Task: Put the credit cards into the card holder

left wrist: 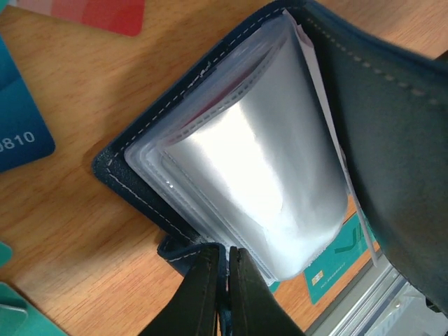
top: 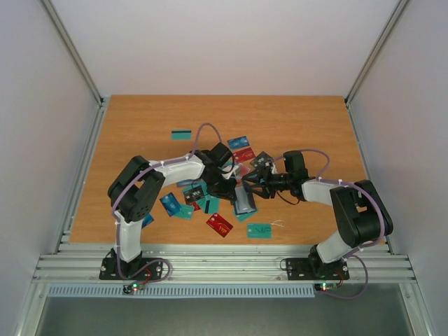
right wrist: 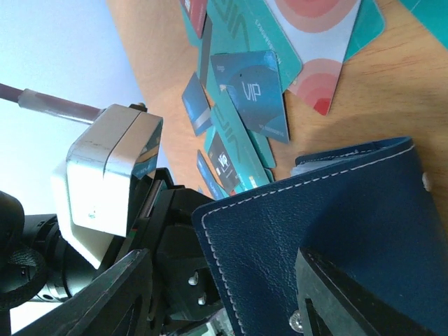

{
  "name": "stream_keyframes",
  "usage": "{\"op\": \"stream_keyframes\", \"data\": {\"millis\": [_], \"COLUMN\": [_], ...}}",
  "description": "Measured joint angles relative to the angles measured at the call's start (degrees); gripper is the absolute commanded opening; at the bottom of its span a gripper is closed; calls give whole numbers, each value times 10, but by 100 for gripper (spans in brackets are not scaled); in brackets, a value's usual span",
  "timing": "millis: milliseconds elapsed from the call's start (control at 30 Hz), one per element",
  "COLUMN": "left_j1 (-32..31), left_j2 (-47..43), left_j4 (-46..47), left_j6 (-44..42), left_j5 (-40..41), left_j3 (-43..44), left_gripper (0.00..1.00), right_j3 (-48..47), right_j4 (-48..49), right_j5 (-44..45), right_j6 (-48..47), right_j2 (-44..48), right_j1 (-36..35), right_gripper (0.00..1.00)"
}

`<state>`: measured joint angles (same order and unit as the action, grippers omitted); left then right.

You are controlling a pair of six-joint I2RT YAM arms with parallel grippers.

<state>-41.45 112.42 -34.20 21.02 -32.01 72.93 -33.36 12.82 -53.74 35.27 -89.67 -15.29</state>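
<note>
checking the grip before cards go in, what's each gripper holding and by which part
Left gripper is shut on the card holder, pinching the edge of its lower cover. Right gripper is open, jaws straddling the raised cover; no grip visible.

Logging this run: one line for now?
left gripper shut on card holder; right gripper open at its cover; credit cards loose on table

**Card holder, open, at the pincer's tips**

One card holder (left wrist: 392, 140), navy, near edge pinched by left gripper (left wrist: 224, 280). Clear sleeves (left wrist: 266, 175) fan out straight ahead. Blue card (left wrist: 17, 133) far left. Red card (left wrist: 98, 10) ahead-left. Teal card (left wrist: 339, 255) right, partly under holder.
</note>
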Motion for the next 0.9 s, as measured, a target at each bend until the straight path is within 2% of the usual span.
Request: {"op": "stream_keyframes", "data": {"millis": [333,600,900], "left_j1": [2,4,2], "left_j2": [0,-8,-52], "left_j4": [4,-3,-38], "left_j6": [0,7,42], "left_j5": [-3,11,44], "left_j3": [-4,-18,-13], "left_gripper": [1,1,2], "right_j3": [-1,1,-10], "right_j4": [33,53,5], "right_j5": [0,-2,5], "right_j6": [22,0,-61], "right_j2": [-21,-90,-80], "right_j1": [-40,-42,-43], "right_gripper": [54,52,52]}}
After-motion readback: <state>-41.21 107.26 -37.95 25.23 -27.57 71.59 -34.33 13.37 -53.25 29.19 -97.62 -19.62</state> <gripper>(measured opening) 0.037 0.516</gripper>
